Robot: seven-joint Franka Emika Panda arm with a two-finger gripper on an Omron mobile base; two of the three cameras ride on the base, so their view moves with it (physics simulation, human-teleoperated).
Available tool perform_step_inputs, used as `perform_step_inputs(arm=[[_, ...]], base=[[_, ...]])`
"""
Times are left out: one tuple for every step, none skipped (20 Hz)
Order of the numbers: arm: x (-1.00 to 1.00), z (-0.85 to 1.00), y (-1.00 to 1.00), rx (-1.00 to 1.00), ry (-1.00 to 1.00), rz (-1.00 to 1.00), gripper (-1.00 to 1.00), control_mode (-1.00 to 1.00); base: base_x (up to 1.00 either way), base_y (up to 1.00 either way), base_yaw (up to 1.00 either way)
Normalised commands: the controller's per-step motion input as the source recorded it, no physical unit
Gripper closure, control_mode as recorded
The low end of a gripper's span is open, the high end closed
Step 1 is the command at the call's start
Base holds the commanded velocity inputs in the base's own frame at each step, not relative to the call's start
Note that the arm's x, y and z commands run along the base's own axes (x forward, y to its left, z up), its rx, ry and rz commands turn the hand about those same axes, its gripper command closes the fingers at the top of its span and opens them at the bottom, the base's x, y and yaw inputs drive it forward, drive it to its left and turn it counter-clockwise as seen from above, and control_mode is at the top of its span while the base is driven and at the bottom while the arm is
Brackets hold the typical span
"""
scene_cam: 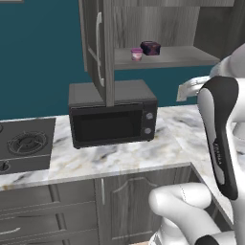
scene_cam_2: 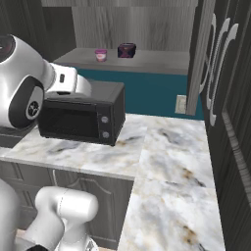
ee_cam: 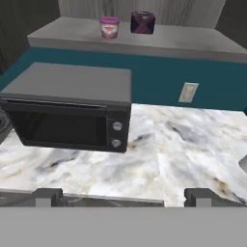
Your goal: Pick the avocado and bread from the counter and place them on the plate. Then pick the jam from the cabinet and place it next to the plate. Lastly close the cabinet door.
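Observation:
The cabinet [scene_cam: 162, 57] stands open above the counter [scene_cam: 124, 158]. Its door [scene_cam: 98, 48], with a long pale handle, is swung out to the left. On the grey inner shelf a dark purple jar, which I take for the jam [scene_cam: 150, 48] [scene_cam_2: 126, 50] [ee_cam: 143, 22], sits beside a small pink-lidded cup [scene_cam: 137, 54] [ee_cam: 109, 27]. My gripper [ee_cam: 124, 197] is open with nothing between its fingertips [ee_cam: 47, 197]. It hovers over the marble, short of the shelf. The avocado, bread and plate are out of view.
A black microwave [scene_cam: 112, 117] [ee_cam: 72, 113] stands on the counter under the shelf. A dark stove top [scene_cam: 26, 143] lies to its left. Tall dark doors with bowed handles [scene_cam_2: 213, 73] bound the counter's right side. A wall socket [ee_cam: 187, 92] is on the teal wall.

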Motion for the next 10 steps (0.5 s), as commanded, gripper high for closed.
perform_step_inputs(arm=[[0.13, 0.33, -0.08, 0.00, -0.07, 0.09, -1.00, -1.00], [0.17, 0.31, -0.04, 0.00, -0.07, 0.09, -1.00, -1.00], [0.19, 0.30, 0.00, 0.00, -0.07, 0.09, -1.00, -1.00], [0.19, 0.29, 0.00, 0.00, -0.07, 0.09, -1.00, -1.00], [0.19, 0.29, 0.00, 0.00, -0.08, 0.09, -1.00, -1.00], [0.19, 0.26, 0.00, 0.00, -0.09, 0.09, -1.00, -1.00], [0.24, 0.26, 0.00, 0.00, -0.09, 0.09, -1.00, -1.00], [0.25, 0.26, 0.00, 0.00, -0.09, 0.10, -1.00, -1.00], [0.25, 0.26, 0.00, 0.00, -0.09, 0.10, -1.00, -1.00], [0.22, 0.26, 0.00, -0.02, -0.11, 0.09, -1.00, -1.00]], base=[[0.00, 0.00, 0.00], [0.00, 0.00, 0.00], [0.00, 0.00, 0.00], [0.00, 0.00, 0.00], [0.00, 0.00, 0.00], [0.00, 0.00, 0.00], [0.00, 0.00, 0.00], [0.00, 0.00, 0.00], [0.00, 0.00, 0.00], [0.00, 0.00, 0.00]])
